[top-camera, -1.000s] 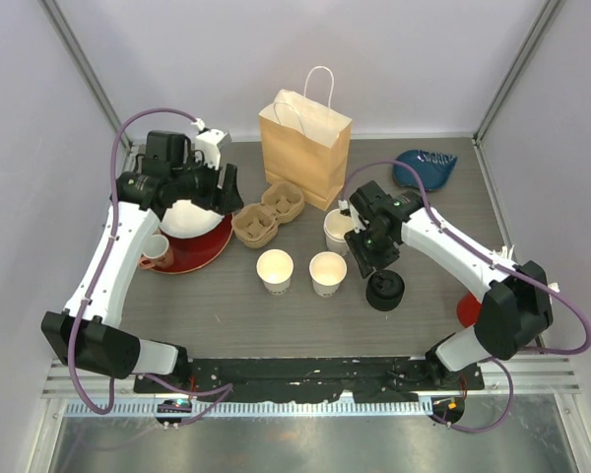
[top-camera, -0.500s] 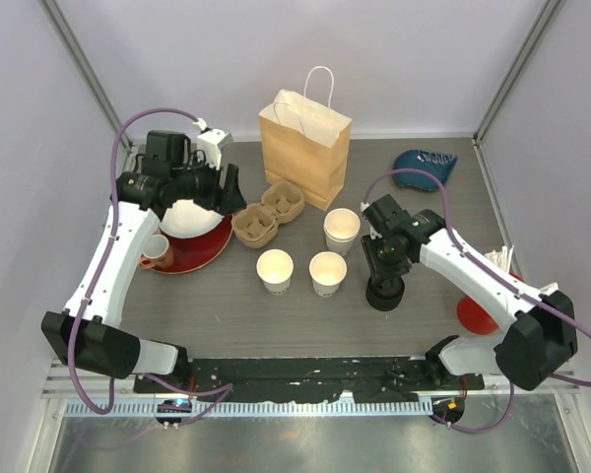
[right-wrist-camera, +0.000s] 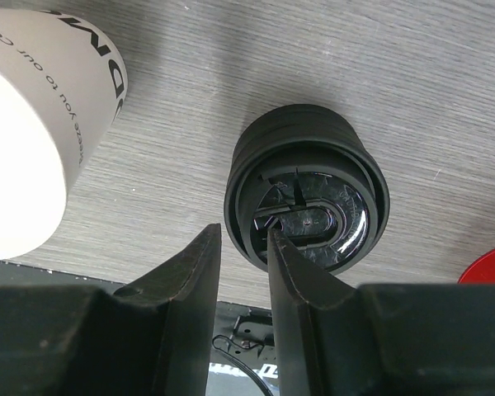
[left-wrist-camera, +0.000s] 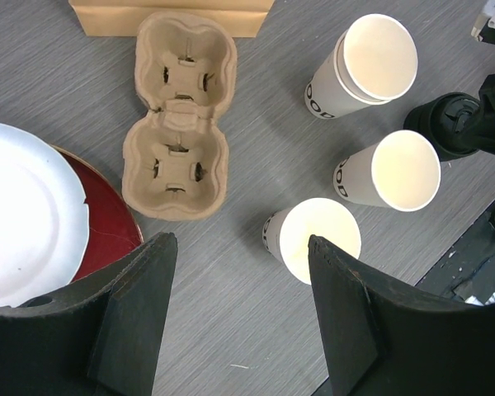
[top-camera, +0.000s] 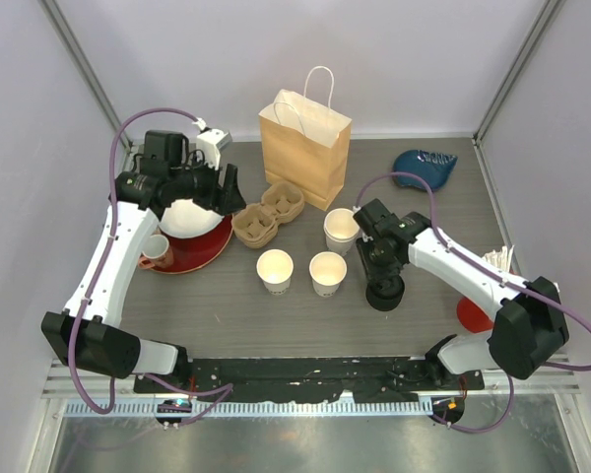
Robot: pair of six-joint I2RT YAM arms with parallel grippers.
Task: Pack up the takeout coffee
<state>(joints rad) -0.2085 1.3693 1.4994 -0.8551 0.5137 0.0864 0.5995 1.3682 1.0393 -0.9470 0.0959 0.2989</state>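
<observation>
Four white paper cups for the takeout coffee stand open and lidless: two side by side (top-camera: 275, 268) (top-camera: 327, 271) and a nested pair (top-camera: 342, 229) behind them. A stack of black sip lids (top-camera: 385, 292) sits to their right. My right gripper (top-camera: 379, 268) is down on that stack. In the right wrist view its jaws (right-wrist-camera: 241, 231) straddle the top lid's (right-wrist-camera: 313, 210) left rim, one finger outside, one inside, with a small gap left. My left gripper (top-camera: 220, 194) hangs open and empty over the white plate (left-wrist-camera: 25, 214).
A cardboard cup carrier (top-camera: 268, 214) lies in front of a brown paper bag (top-camera: 305, 145). The white plate rests on a red plate (top-camera: 209, 251), with a small mug (top-camera: 156, 251) beside it. A blue object (top-camera: 426, 168) lies back right, a red disc (top-camera: 468, 313) near right.
My right gripper has shifted slightly at the lid stack, and its jaws have narrowed. The left arm has not moved.
</observation>
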